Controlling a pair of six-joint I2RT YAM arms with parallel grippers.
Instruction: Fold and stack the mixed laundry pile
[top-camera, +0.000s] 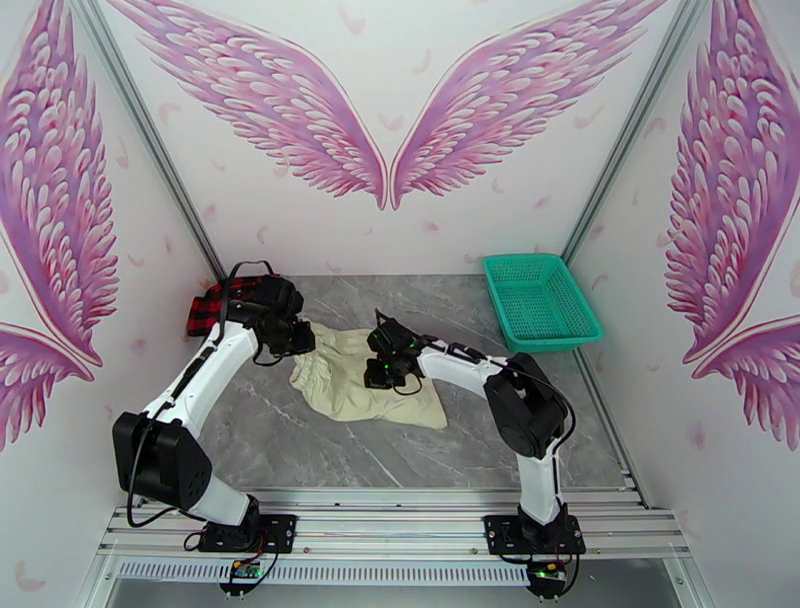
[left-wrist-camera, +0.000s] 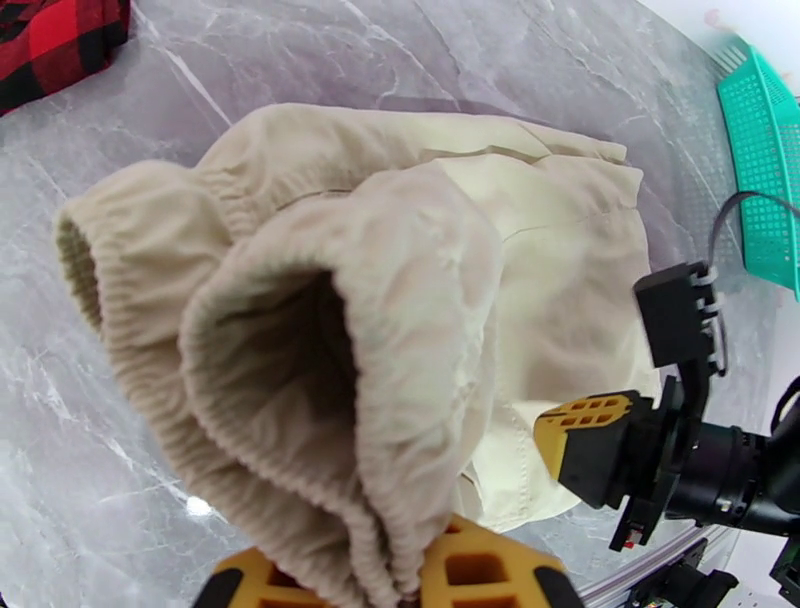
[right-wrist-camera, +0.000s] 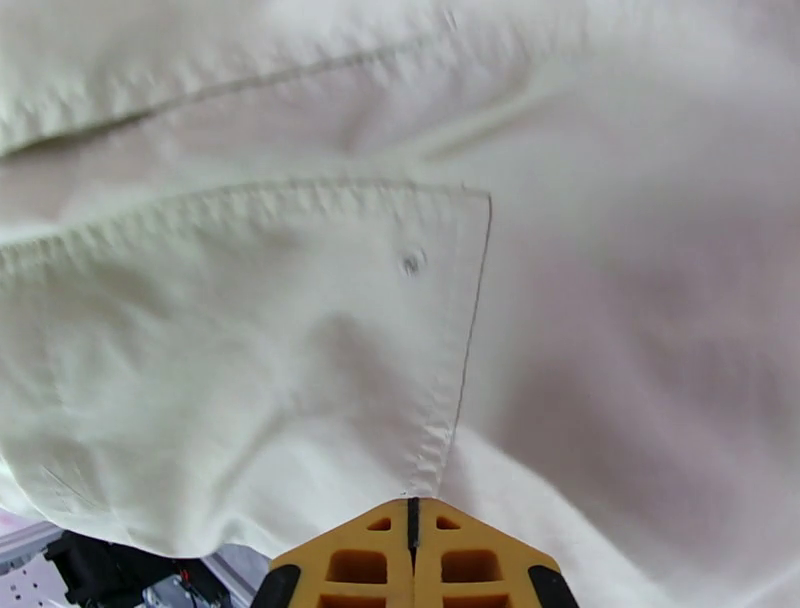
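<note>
As I read across the tabletop (top-camera: 300, 450) from left to right, the entries are these. Item one: red-and-black checked shirt (top-camera: 212, 306), bunched at the far left corner, just behind my left arm and apart from everything else. Item two: my left gripper (left-wrist-camera: 405, 585), closed down on the ribbed elastic waistband of the cream garment (left-wrist-camera: 420, 260), the band pinched between the yellow pads and raised so the opening gapes. Item three: the cream garment itself, mid-tabletop, its long axis running from that waistband at the left end out to the hem at the near right. Item four: my right gripper (right-wrist-camera: 412, 530), fully closed, its tips against the cloth beside a stitched pocket edge near the garment's middle; whether a fold is caught between them I cannot tell. Item five: teal basket (top-camera: 541, 300), far right, well apart from the garment. Judgement: the coming fold turns on that left-to-right axis, with my left gripper holding the end to be carried across; the shirt falls to the left arm, the nearer one.
</note>
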